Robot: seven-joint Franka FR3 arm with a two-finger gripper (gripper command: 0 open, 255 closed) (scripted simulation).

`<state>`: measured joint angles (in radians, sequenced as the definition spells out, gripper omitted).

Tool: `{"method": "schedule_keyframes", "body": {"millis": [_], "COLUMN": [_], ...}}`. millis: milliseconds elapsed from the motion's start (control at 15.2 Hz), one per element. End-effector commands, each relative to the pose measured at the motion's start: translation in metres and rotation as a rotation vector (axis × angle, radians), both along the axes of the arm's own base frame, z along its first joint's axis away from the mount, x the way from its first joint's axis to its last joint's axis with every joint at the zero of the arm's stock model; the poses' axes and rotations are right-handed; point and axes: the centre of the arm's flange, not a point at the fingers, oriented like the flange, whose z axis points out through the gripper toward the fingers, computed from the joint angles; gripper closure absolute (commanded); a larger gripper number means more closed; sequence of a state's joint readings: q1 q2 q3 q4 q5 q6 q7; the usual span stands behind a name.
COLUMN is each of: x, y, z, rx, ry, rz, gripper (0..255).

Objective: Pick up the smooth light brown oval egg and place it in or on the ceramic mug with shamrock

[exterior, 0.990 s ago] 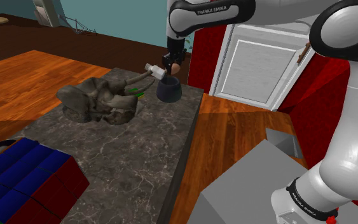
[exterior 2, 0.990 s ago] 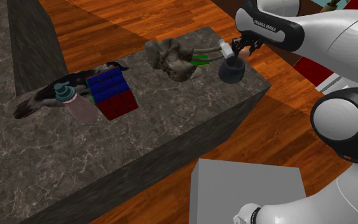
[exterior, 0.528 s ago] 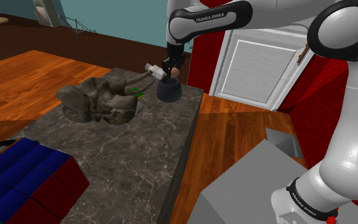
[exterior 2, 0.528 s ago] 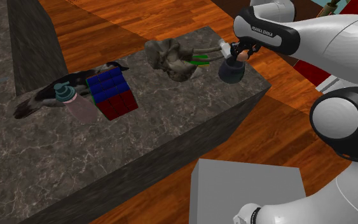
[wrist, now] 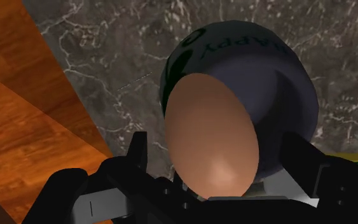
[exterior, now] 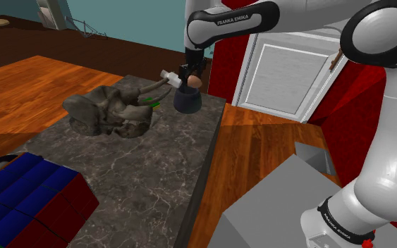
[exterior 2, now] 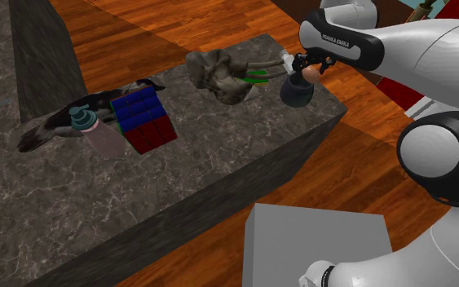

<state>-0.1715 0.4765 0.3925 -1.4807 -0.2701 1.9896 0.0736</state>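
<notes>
The white arm was extended with its forearm level and wrist bent down. The black claw pointed downward, fingers parted, gripping nothing.

Your marble desk holds a mug; a grey lump lies near the mug, a cube and bottle farther off.

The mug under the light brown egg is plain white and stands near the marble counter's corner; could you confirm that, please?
Not quite: the mug is dark with green lettering, not plain white, as the wrist view shows. It does stand under the light brown egg, near the marble counter's corner.
</notes>
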Motion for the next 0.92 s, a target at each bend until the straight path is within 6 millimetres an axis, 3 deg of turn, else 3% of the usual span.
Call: {"method": "schedule_keyframes", "body": {"millis": [0,66,330,858], "x": [0.0,0.0,-0.004,-0.004], "y": [0.0,0.0,0.003,0.003], "z": [0.0,0.0,0.049,0.049], "rx": [0.0,0.0,0.0,0.0], "ry": [0.0,0.0,0.0,0.0], "rz": [0.0,0.0,0.0,0.0], "gripper": [0,0,0,0]}}
